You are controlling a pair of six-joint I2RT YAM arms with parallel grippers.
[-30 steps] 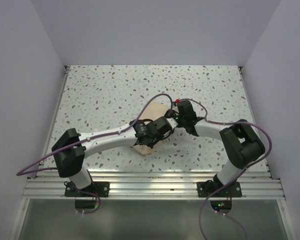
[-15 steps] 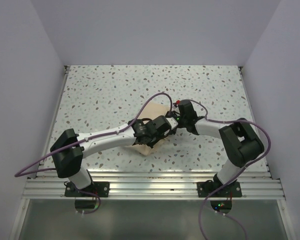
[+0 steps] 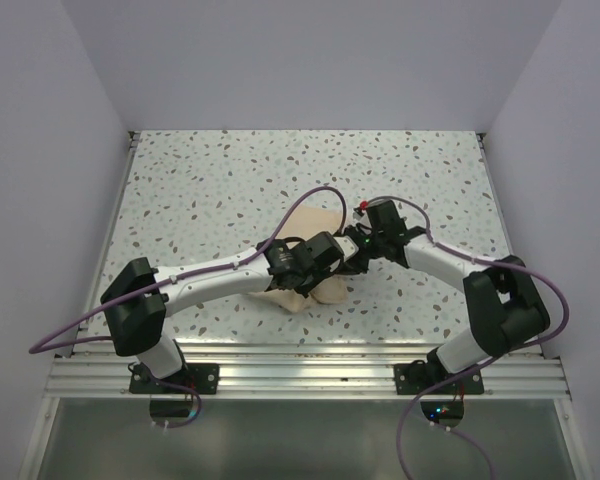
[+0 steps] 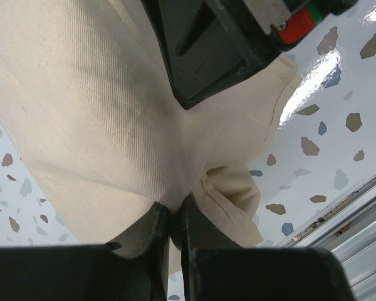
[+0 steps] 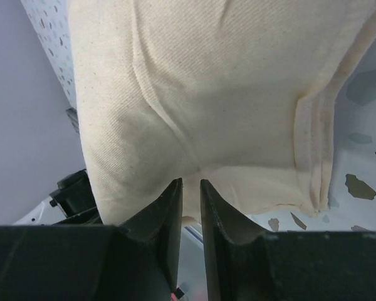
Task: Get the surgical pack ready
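Note:
The surgical pack [image 3: 298, 299] is a beige cloth bundle in the middle of the table, largely covered by both arms in the top view. My left gripper [image 3: 342, 258] is shut on a pinched fold of the pack [image 4: 100, 106], the cloth squeezed between its fingertips [image 4: 174, 210]. My right gripper [image 3: 354, 246] reaches in from the right, and its black body [image 4: 213, 50] presses close over the cloth. In the right wrist view its jaws [image 5: 191, 183] stand a narrow gap apart right under the pack [image 5: 225, 81], with nothing between them. A hemmed edge [image 5: 313, 150] hangs at the right.
The speckled terrazzo table [image 3: 200, 190] runs out on all sides of the bundle. An aluminium rail [image 3: 300, 372] borders the near edge. Purple cables [image 3: 310, 200] loop over both arms. Plain walls [image 3: 40, 150] close in left, right and behind.
The right gripper's jaws have parted from shut to a narrow gap, and the right arm's elbow has swung to the right. More of the pack shows at its near side. The left gripper keeps its grip.

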